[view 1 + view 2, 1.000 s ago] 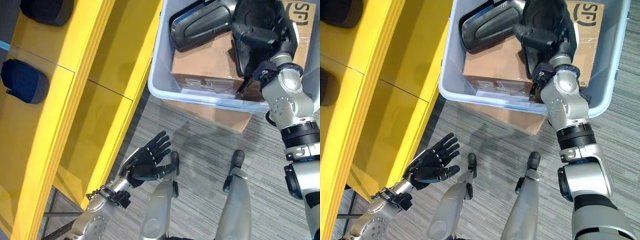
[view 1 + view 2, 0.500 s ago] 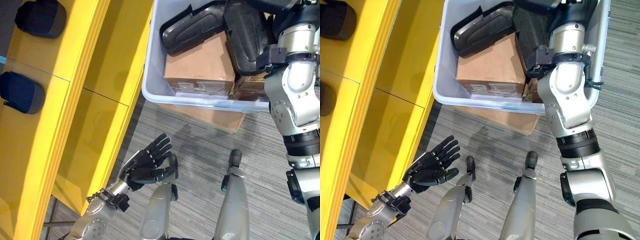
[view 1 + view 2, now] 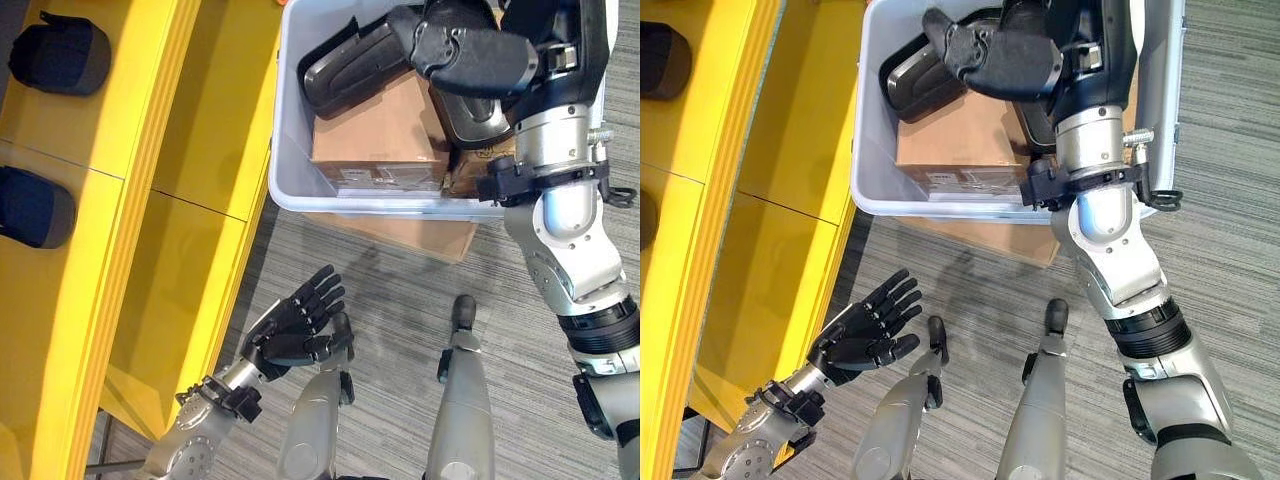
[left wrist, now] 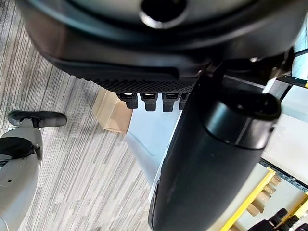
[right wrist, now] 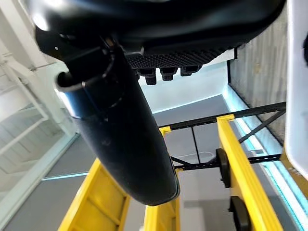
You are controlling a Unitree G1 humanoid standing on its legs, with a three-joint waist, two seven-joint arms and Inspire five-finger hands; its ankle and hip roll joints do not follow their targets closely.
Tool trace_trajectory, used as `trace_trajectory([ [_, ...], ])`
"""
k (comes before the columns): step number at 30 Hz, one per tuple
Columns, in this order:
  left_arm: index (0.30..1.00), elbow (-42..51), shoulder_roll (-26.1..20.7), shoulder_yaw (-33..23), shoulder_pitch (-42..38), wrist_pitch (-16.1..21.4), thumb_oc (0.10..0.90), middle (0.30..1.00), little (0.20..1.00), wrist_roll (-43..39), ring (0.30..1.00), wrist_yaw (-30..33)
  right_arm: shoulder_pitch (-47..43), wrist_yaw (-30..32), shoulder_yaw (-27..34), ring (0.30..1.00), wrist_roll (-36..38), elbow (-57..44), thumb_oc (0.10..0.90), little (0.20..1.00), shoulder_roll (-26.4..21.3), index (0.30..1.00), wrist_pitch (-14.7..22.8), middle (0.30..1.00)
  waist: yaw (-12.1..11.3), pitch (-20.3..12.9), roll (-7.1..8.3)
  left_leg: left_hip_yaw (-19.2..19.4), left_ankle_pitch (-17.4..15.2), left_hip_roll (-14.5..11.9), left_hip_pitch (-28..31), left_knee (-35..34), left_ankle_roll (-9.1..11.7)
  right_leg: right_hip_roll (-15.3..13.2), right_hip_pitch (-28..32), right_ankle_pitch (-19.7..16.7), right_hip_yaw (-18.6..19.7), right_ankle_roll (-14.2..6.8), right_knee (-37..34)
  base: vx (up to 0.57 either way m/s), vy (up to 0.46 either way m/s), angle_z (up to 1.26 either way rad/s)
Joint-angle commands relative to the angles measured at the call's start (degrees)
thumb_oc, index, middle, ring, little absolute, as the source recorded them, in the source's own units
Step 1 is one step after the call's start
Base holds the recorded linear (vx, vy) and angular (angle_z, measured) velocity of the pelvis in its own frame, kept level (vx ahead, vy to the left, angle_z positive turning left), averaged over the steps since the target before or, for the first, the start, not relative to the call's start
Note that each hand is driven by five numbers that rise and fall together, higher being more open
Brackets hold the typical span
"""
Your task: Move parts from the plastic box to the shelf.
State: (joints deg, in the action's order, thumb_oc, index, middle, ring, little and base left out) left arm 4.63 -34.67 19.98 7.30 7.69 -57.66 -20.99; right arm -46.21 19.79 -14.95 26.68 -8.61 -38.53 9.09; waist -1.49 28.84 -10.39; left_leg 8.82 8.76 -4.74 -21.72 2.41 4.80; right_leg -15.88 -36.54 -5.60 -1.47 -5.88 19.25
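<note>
A black part [image 3: 470, 60] lies in the plastic box [image 3: 290, 150], under the open, empty right hand [image 3: 1080, 40]; a second black part [image 3: 350, 70] lies in the box on a cardboard carton [image 3: 375, 135], long axis running near-left to far-right. The yellow shelf [image 3: 150, 200] sits left of the box, already holding dark parts [image 3: 60, 55] on its far-left side, so a part, once picked up, probably has to swing left across the box rim. The left hand [image 3: 295, 325] hangs open and empty near the shelf's front edge, nearer to the shelf but well apart from the part.
</note>
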Motion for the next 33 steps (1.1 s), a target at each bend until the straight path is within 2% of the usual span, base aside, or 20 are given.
trace_trajectory([
  [1, 1.0, 7.3, 1.9, -1.0, 1.7, 4.0, 0.9, 1.0, 1.0, 1.3, 1.0, -0.9, -7.5, -1.9, 2.5, 1.0, -4.0, -8.5, 0.9, 1.0, -2.7, 1.0, 4.1, 1.0, 1.4, 1.0, -5.22, 0.8, -8.8, -0.1, 1.3, 4.6, -2.4, 3.1, 6.3, 10.3, -3.3, 2.8, -0.4, 0.0, 0.0, 0.0],
  [5, 1.0, 7.3, 2.3, -1.4, 1.7, 3.7, 0.9, 1.0, 1.0, 1.1, 1.0, -0.6, -4.1, 2.1, 5.1, 1.0, -7.2, -9.2, 0.9, 1.0, -3.1, 1.0, 6.8, 1.0, 2.3, 1.0, -4.46, 1.2, -8.9, -0.6, 1.9, 4.6, -2.4, 3.3, 6.9, 10.1, -3.1, 2.7, -0.7, 0.0, 0.0, 0.0],
  [6, 1.0, 7.5, 2.4, -1.6, 1.7, 3.7, 0.9, 1.0, 1.0, 1.5, 1.0, -0.3, -1.9, 5.6, 7.3, 1.0, -11.5, -10.0, 0.9, 1.0, -3.2, 1.0, 8.4, 1.0, 2.8, 1.0, -4.06, 1.3, -9.1, -0.8, 2.1, 4.7, -2.4, 3.4, 6.9, 10.0, -2.9, 2.6, -0.7, 0.0, 0.0, 0.0],
  [7, 1.0, 7.5, 2.5, -1.6, 1.7, 3.8, 0.9, 1.0, 1.0, 1.6, 1.0, -0.2, -1.4, 7.0, 7.8, 1.0, -13.3, -10.3, 0.9, 1.0, -3.3, 1.0, 8.4, 1.0, 2.9, 1.0, -3.96, 1.3, -9.1, -0.8, 2.2, 4.7, -2.4, 3.5, 6.9, 10.0, -2.9, 2.6, -0.7, 0.0, 0.0, 0.0],
  [8, 1.0, 7.4, 2.8, -1.5, 1.5, 3.8, 0.9, 1.0, 1.0, 1.1, 1.0, 0.1, 0.1, 13.7, 9.5, 1.0, -20.9, -10.8, 0.9, 1.0, -3.3, 1.0, 8.5, 1.0, 3.5, 1.0, -3.79, 1.5, -9.2, -0.9, 2.5, 4.6, -2.4, 3.7, 7.0, 9.9, -2.7, 2.6, -0.8, 0.04, 0.015, -0.02],
  [9, 1.0, 7.4, 3.3, -1.2, 1.5, 4.1, 0.9, 1.0, 1.0, 1.4, 1.0, 0.6, 1.8, 17.6, 11.9, 1.0, -25.7, -11.9, 0.9, 1.0, -3.4, 1.0, 8.3, 1.0, 4.2, 1.0, -3.73, 1.7, -9.6, -0.9, 3.1, 4.6, -2.4, 3.8, 7.4, 9.9, -2.4, 2.5, -1.0, 0.04, 0.019, -0.03],
  [11, 1.0, 7.4, 3.8, -0.8, 1.6, 4.3, 0.9, 1.0, 1.0, 1.8, 1.0, 0.8, 3.4, 21.1, 13.7, 1.0, -30.3, -13.1, 0.9, 1.0, -3.4, 1.0, 7.9, 1.0, 4.7, 1.0, -3.66, 1.8, -9.8, -1.0, 3.4, 4.6, -2.4, 3.9, 7.6, 9.9, -2.1, 2.5, -1.1, 0.04, 0.023, -0.04],
  [12, 1.0, 7.2, 4.3, -0.1, 1.4, 4.9, 0.9, 1.0, 1.0, 2.1, 1.0, 1.4, 5.4, 25.9, 15.6, 1.0, -34.4, -14.7, 0.9, 1.0, -3.5, 1.0, 7.0, 1.0, 5.5, 1.0, -3.61, 2.0, -10.1, -0.9, 3.9, 4.5, -2.4, 4.1, 7.8, 9.7, -1.5, 2.4, -1.5, 0.03, 0.028, -0.06],
  [14, 1.0, 7.1, 4.7, 0.5, 1.1, 5.2, 0.9, 1.0, 1.0, 2.1, 1.0, 1.8, 7.2, 27.2, 17.0, 1.0, -37.0, -16.0, 0.9, 1.0, -3.3, 1.0, 5.5, 1.0, 6.2, 1.0, -3.63, 2.1, -10.3, -0.8, 4.3, 4.3, -2.3, 4.4, 8.0, 9.6, -1.1, 2.4, -1.8, 0.03, 0.028, -0.15],
  [15, 1.0, 7.2, 4.8, 0.8, 1.1, 5.5, 0.9, 1.0, 1.0, 2.3, 1.0, 2.0, 7.8, 26.7, 17.2, 1.0, -38.3, -16.1, 0.9, 1.0, -3.4, 1.0, 5.4, 1.0, 6.4, 1.0, -3.68, 2.1, -10.3, -0.7, 4.5, 4.2, -2.3, 4.5, 8.1, 9.5, -0.8, 2.4, -2.1, 0.03, 0.033, -0.27],
  [17, 1.0, 7.3, 5.2, 1.6, 0.7, 5.9, 0.9, 1.0, 1.0, 2.5, 1.0, 2.2, 8.5, 24.6, 16.6, 1.0, -43.2, -16.7, 0.9, 1.0, -4.4, 1.0, 2.6, 1.0, 7.0, 1.0, -4.07, 2.2, -10.3, -0.5, 4.9, 3.9, -2.3, 4.6, 8.5, 9.4, 0.0, 2.4, -2.9, 0.02, 0.028, -0.29],
  [19, 1.0, 7.8, 5.2, 1.7, 0.5, 5.7, 0.9, 1.0, 1.0, 2.5, 1.0, 2.7, 8.7, 23.0, 15.6, 1.0, -43.7, -15.9, 0.9, 1.0, -5.6, 1.0, 0.5, 1.0, 7.2, 1.0, -4.31, 2.3, -10.2, -0.4, 5.0, 3.6, -2.3, 4.5, 8.7, 9.3, 0.2, 2.3, -3.3, 0.01, 0.012, -0.22],
  [22, 1.0, 6.4, 4.9, 0.6, 0.9, 5.5, 0.9, 1.0, 1.0, 1.9, 1.0, 1.4, 11.6, 17.9, 15.9, 1.0, -45.9, -13.2, 0.9, 1.0, -10.0, 1.0, 2.6, 1.0, 7.8, 1.0, -4.01, 2.4, -10.1, -0.6, 5.3, 3.5, -2.1, 4.4, 9.1, 9.3, 0.4, 2.1, -3.5, 0.01, -0.001, -0.05],
  [24, 1.0, 6.2, 4.9, 0.1, 0.7, 5.2, 0.9, 1.0, 1.0, 1.9, 1.0, 1.1, 12.1, 15.2, 16.1, 1.0, -46.5, -13.0, 0.9, 1.0, -11.1, 1.0, 2.6, 1.0, 7.9, 1.0, -3.9, 2.5, -9.9, -0.7, 5.0, 3.5, -2.1, 4.4, 8.7, 8.9, 0.5, 2.1, -3.7, 0.0, 0.0, 0.0],
  [26, 1.0, 6.2, 4.4, -0.9, 1.0, 4.6, 0.9, 1.0, 1.0, 1.4, 1.0, 0.3, 14.0, 12.7, 16.7, 1.0, -48.9, -12.7, 0.9, 1.0, -14.4, 1.0, 2.1, 1.0, 8.2, 1.0, -3.46, 2.4, -10.1, -0.8, 5.0, 3.6, -2.0, 4.3, 8.7, 9.1, 0.4, 1.9, -3.5, 0.0, -0.025, 0.0],
  [27, 1.0, 6.2, 3.9, -1.9, 1.5, 4.3, 0.9, 1.0, 1.0, 1.5, 1.0, -0.2, 15.4, 9.9, 17.6, 1.0, -50.9, -12.0, 0.9, 1.0, -17.9, 1.0, 3.2, 1.0, 8.5, 1.0, -3.01, 2.3, -10.2, -1.0, 4.8, 3.6, -2.0, 4.3, 8.5, 9.2, 0.3, 1.9, -3.4, -0.01, -0.046, -0.01],
  [29, 1.0, 6.0, 3.6, -2.4, 1.6, 4.2, 0.9, 1.0, 1.0, 1.2, 1.0, -0.6, 16.2, 7.8, 18.2, 1.0, -52.5, -11.6, 0.9, 1.0, -20.5, 1.0, 4.2, 1.0, 8.5, 1.0, -2.63, 2.3, -10.2, -1.1, 4.5, 3.8, -2.0, 4.4, 8.2, 9.2, 0.3, 1.9, -3.3, -0.02, -0.069, 0.01],
  [30, 1.0, 5.5, 3.1, -3.1, 1.6, 4.2, 0.9, 1.0, 1.0, 1.1, 1.0, -1.2, 17.0, 6.8, 18.7, 1.0, -55.0, -11.0, 0.9, 1.0, -24.2, 1.0, 5.6, 1.0, 8.7, 1.0, -1.99, 2.2, -10.4, -1.4, 4.0, 4.1, -2.0, 4.5, 7.8, 9.1, 0.1, 1.8, -3.1, -0.03, -0.083, 0.01],
  [31, 1.0, 5.5, 2.9, -3.3, 1.5, 4.1, 0.9, 1.0, 1.0, 1.2, 1.0, -1.2, 17.2, 6.4, 18.8, 1.0, -55.4, -11.0, 0.9, 1.0, -25.3, 1.0, 5.7, 1.0, 8.7, 1.0, -1.8, 2.2, -10.4, -1.4, 3.9, 4.2, -2.0, 4.6, 7.7, 9.1, 0.1, 1.8, -3.1, -0.04, -0.126, 0.01],
  [33, 1.0, 5.4, 1.6, -4.6, 1.8, 3.5, 0.9, 1.0, 1.0, 1.2, 1.0, -1.9, 18.2, 4.1, 19.4, 1.0, -55.6, -10.3, 0.9, 1.0, -31.8, 1.0, 6.5, 1.0, 8.6, 1.0, -0.37, 1.9, -10.5, -2.1, 3.0, 5.1, -1.8, 4.9, 7.3, 9.1, -0.4, 2.0, -3.0, -0.05, -0.147, -0.01],
])
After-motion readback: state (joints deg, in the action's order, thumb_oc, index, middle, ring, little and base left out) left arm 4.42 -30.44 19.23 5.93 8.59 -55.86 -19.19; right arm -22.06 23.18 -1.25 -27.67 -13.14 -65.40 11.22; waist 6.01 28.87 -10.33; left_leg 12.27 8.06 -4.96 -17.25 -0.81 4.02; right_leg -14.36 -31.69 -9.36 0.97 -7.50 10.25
